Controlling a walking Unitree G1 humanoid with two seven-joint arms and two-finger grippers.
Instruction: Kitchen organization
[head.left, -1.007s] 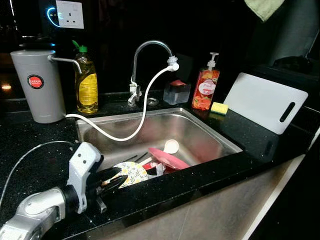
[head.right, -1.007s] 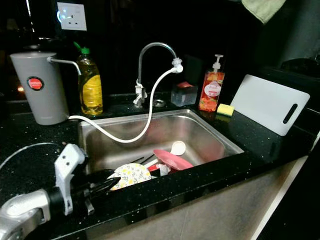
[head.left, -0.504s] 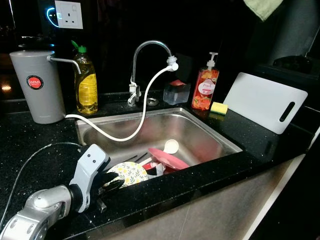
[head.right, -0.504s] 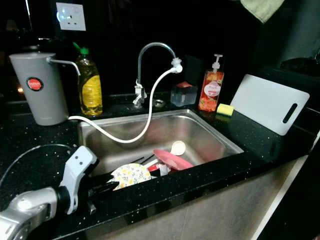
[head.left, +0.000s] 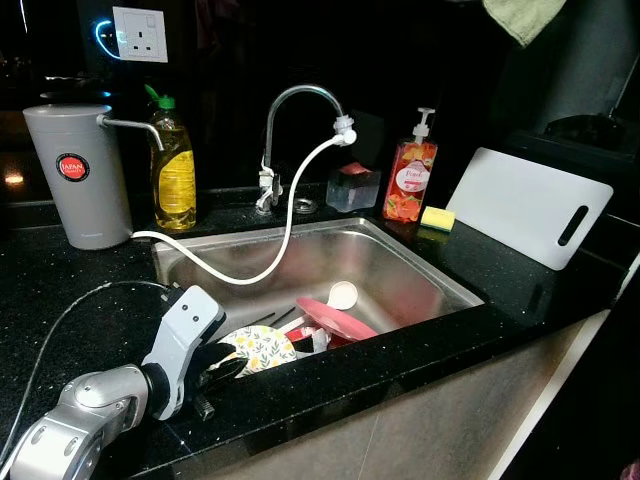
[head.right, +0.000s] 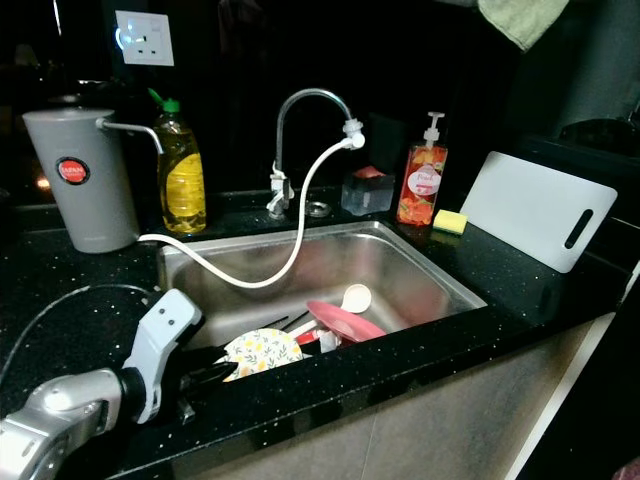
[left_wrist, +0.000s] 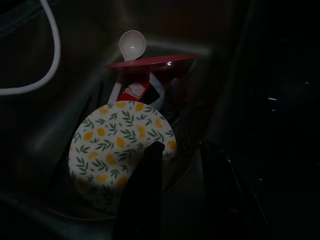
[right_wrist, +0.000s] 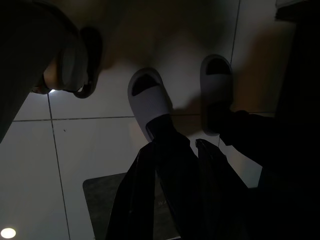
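The sink's (head.left: 420, 262) front wall hides the near edge of the patterned plate (head.left: 255, 347) and red dish (head.left: 335, 318).

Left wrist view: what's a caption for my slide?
Left gripper open over the lemon plate in the sink.

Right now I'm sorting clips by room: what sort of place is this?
A home kitchen, most likely: a steel sink holding dishes, a tap, and a dish soap bottle on a black counter.

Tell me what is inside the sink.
The sink holds a lemon-patterned plate, a pink plate, a white spoon and a white hose. Items beneath the plates are hidden.
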